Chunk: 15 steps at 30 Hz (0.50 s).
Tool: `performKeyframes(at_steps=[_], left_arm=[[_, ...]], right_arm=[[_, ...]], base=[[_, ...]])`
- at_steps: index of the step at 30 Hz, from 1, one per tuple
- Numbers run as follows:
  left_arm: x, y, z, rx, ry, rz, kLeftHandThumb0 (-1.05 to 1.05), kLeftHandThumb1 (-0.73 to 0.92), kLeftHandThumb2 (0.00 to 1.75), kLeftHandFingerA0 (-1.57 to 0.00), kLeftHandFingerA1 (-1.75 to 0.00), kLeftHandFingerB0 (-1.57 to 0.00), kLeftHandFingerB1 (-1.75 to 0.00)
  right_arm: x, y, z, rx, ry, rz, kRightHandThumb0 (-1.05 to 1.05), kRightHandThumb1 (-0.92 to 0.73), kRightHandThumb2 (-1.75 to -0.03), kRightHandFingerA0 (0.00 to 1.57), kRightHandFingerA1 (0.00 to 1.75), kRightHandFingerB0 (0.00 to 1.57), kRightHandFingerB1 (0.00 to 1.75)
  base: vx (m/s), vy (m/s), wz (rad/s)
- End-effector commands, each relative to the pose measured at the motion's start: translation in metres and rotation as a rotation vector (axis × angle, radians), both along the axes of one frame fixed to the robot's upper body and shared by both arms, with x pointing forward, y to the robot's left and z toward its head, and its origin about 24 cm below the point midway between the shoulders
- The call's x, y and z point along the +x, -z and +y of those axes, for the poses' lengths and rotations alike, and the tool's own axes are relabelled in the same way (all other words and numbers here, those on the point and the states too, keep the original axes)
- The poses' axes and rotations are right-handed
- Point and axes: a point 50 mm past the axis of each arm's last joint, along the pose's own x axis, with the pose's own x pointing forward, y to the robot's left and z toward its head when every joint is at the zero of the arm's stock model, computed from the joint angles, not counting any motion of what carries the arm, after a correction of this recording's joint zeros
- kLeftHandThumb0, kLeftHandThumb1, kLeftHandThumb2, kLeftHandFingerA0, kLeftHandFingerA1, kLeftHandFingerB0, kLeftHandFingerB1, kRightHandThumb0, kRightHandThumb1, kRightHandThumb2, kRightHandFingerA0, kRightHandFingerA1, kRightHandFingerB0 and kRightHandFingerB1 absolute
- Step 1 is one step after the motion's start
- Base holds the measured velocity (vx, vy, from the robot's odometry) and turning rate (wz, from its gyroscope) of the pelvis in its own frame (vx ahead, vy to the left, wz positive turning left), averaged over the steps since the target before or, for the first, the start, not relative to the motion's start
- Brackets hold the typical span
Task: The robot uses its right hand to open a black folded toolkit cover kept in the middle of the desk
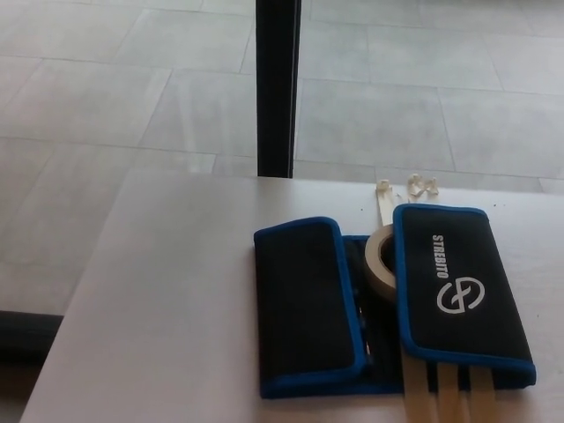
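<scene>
A black toolkit cover [308, 304] with blue piping lies on the white desk [167, 300], right of the middle. Its left flap is folded flat over the base. Its right flap [458, 291], printed with a white logo and lettering, is also folded over. Between the two flaps a narrow strip of the inside shows, where a roll of beige masking tape [381, 262] lies flat, partly hidden by the right flap. Neither of my hands shows in the head view.
Strips of beige tape [445, 395] run under the cover toward the desk's near edge and reappear behind it, near small white clips [425, 185]. A black vertical post [276, 88] rises behind the desk's far edge. Grey tiled floor lies beyond.
</scene>
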Motion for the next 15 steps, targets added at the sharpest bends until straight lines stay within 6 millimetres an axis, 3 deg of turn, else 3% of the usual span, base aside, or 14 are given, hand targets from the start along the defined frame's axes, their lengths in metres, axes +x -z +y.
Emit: performKeyframes(at_steps=[1, 2, 3, 4, 6, 7, 8, 9, 10, 11, 13, 14, 15], left_arm=[[-0.003, -0.005, 0.007, -0.005, -0.034, 0.016, -0.73, 0.7, 0.61, -0.54, -0.67, -0.44, -0.48], [-0.003, -0.005, 0.007, -0.011, -0.046, 0.002, -0.72, 0.69, 0.61, -0.54, -0.68, -0.44, -0.49], [-0.003, -0.005, 0.007, -0.003, -0.034, 0.006, -0.74, 0.7, 0.61, -0.54, -0.69, -0.44, -0.5], [-0.003, -0.005, 0.007, -0.002, -0.023, 0.007, -0.74, 0.71, 0.61, -0.53, -0.68, -0.42, -0.49], [-0.004, -0.005, 0.007, -0.004, -0.021, 0.007, -0.74, 0.71, 0.61, -0.53, -0.68, -0.42, -0.49], [-0.003, -0.005, 0.007, -0.001, -0.021, 0.011, -0.76, 0.69, 0.61, -0.54, -0.67, -0.45, -0.48], [-0.003, -0.005, 0.007, -0.001, -0.021, 0.011, -0.76, 0.69, 0.61, -0.54, -0.67, -0.45, -0.48], [-0.002, -0.005, 0.007, -0.007, -0.03, 0.006, -0.73, 0.7, 0.6, -0.54, -0.66, -0.45, -0.48], [-0.002, -0.005, 0.007, -0.013, -0.027, 0.002, -0.74, 0.7, 0.6, -0.53, -0.67, -0.44, -0.48], [-0.002, -0.005, 0.007, -0.009, -0.024, 0.005, -0.73, 0.7, 0.61, -0.56, -0.67, -0.44, -0.48], [-0.001, -0.005, 0.007, -0.006, -0.03, 0.006, -0.73, 0.7, 0.61, -0.57, -0.68, -0.45, -0.49], [-0.001, -0.005, 0.007, -0.008, -0.03, 0.003, -0.7, 0.54, 0.97, -0.53, -0.71, -0.39, -0.58], [-0.001, -0.005, 0.007, -0.005, -0.027, 0.007, -0.72, 0.71, 0.62, -0.56, -0.68, -0.44, -0.49]], right_arm=[[0.041, -0.066, -0.012, -0.22, -0.032, -0.166, -0.68, -0.68, -0.65, 0.77, 1.56, 0.41, 0.88], [0.052, -0.076, -0.008, -0.268, -0.081, -0.206, -0.7, -0.66, -0.67, 0.85, 1.63, 0.5, 1.04], [0.07, -0.093, 0.004, -0.347, -0.208, -0.254, -0.72, -0.72, -0.62, 0.33, 1.15, 0.27, 0.71], [0.085, -0.106, 0.018, -0.403, -0.298, -0.275, -0.76, -0.68, -0.61, 0.33, 0.95, 0.35, 0.66], [0.088, -0.109, 0.022, -0.414, -0.315, -0.276, -0.76, -0.68, -0.61, 0.33, 0.95, 0.35, 0.66], [0.108, -0.12, 0.046, -0.57, -0.486, -0.234, -0.8, -0.7, -0.61, 0.38, 0.82, 0.39, 0.56], [0.108, -0.12, 0.046, -0.57, -0.487, -0.234, -0.8, -0.7, -0.61, 0.38, 0.82, 0.39, 0.56], [0.116, -0.124, 0.059, -0.616, -0.567, -0.236, -0.84, -0.56, -0.77, 0.4, 0.75, 0.37, 0.55], [0.124, -0.13, 0.077, -0.654, -0.644, -0.276, -0.73, -0.7, -0.61, 0.37, 0.63, 0.4, 0.43], [0.138, -0.137, 0.11, -0.779, -0.79, -0.251, -0.66, -0.75, -0.63, 0.26, 0.39, 0.29, 0.31], [0.145, -0.138, 0.129, -0.835, -0.836, -0.259, -0.61, -0.75, -0.63, 0.27, 0.38, 0.29, 0.32], [0.15, -0.138, 0.139, -0.855, -0.871, -0.261, -0.57, -0.74, -0.62, 0.3, 0.4, 0.29, 0.32], [0.158, -0.135, 0.162, -0.904, -0.972, -0.268, -0.59, -0.72, -0.62, 0.34, 0.49, 0.28, 0.32]], base=[[0.0, 0.0, 0.0], [0.0, 0.0, 0.0], [0.0, 0.0, 0.0], [0.0, 0.0, 0.0], [0.0, 0.0, 0.09], [0.0, 0.0, 0.1], [0.0, 0.0, 0.1], [0.0, 0.0, 0.09], [0.0, 0.0, 0.0], [0.0, 0.0, 0.0], [0.0, 0.0, 0.0], [0.0, 0.0, 0.0], [0.0, 0.0, 0.0]])
